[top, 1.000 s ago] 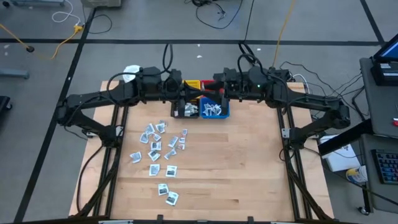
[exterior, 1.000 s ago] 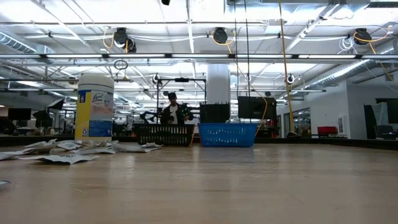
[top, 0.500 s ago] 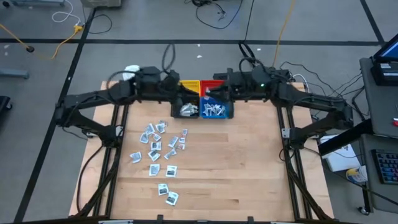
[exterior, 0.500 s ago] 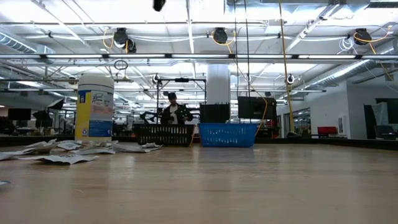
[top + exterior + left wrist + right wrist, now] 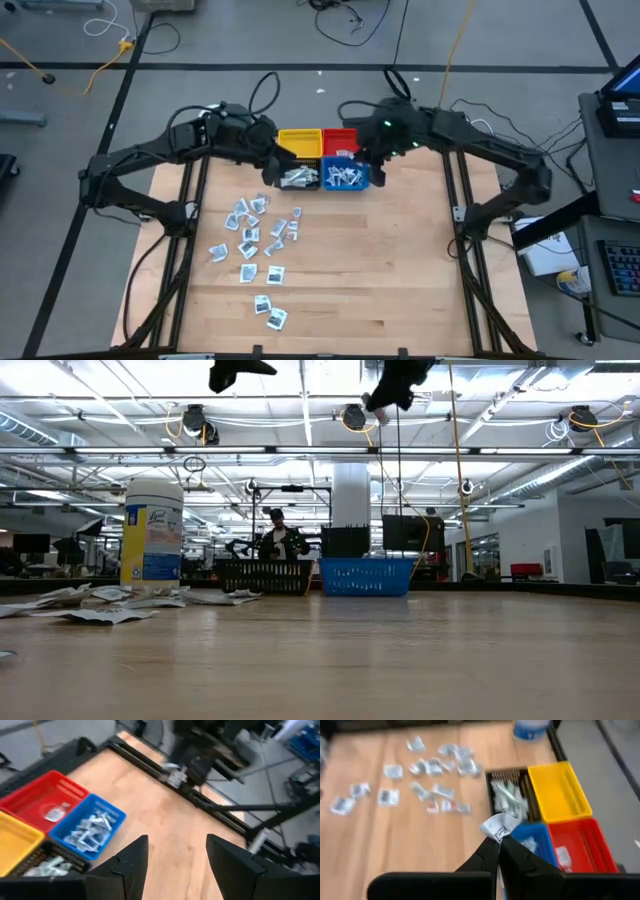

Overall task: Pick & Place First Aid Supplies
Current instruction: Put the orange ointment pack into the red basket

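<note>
Four small square bins sit clustered at the counter's point(image 5: 400, 250) far edge: a yellow bin point(image 5: 298, 143) beside a red bin point(image 5: 340, 141), with a black bin point(image 5: 297, 177) and a blue bin point(image 5: 346, 178) in front. A white-lidded wipes canister point(image 5: 152, 532) stands near the far left corner. A person point(image 5: 279, 539) stands in the room beyond.

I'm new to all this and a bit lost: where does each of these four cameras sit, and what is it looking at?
High view: overhead, angled down on the table; both arms show.
Low view: at tabletop height, facing the room; arm parts hang at top.
Left wrist view: past the open left gripper toward the blue bin.
Right wrist view: past the right gripper, shut on a packet.
Shared: the blue bin and red bin show in the high and wrist views.
</note>
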